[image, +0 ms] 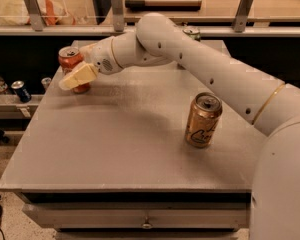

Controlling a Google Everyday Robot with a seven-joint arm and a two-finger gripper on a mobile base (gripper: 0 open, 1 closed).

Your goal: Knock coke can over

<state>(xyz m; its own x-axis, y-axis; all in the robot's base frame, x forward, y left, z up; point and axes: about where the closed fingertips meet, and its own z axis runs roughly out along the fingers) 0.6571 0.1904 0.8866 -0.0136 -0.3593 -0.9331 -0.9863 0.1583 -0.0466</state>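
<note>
Evidently the contact step is what the robot is carrying out: the white arm (205, 66) is reaching across to the far left corner of the grey surface (115, 139), and the gripper (67, 82) is lying across the front of the red-orange aluminium coke can (69, 60), overlapping its middle band. The cream-coloured fingers (82, 75) are showing as one wedge, overlapping in this view but still mostly open and only starting to close. They are angling down and to the left. Whether they are already touching the can's wall or sitting just in front of it is not something this view is settling.

The coke can is standing upright near the rear left edge of the surface, showing its silver top and a strip of red body above the gripper. A little of its base is showing below. No tilt is visible, so the knocking-over is not yet done.

By my judgement, the next move is calling for closing the fingers around the can to grip it. With the edge so near, a hard shove is risking sending it off the surface.

The gold-tan aluminium can with dark script (203, 120) is standing well apart at the right, and the pale green can (191, 32) is peeking out behind the arm. Neither one needs touching.
</note>
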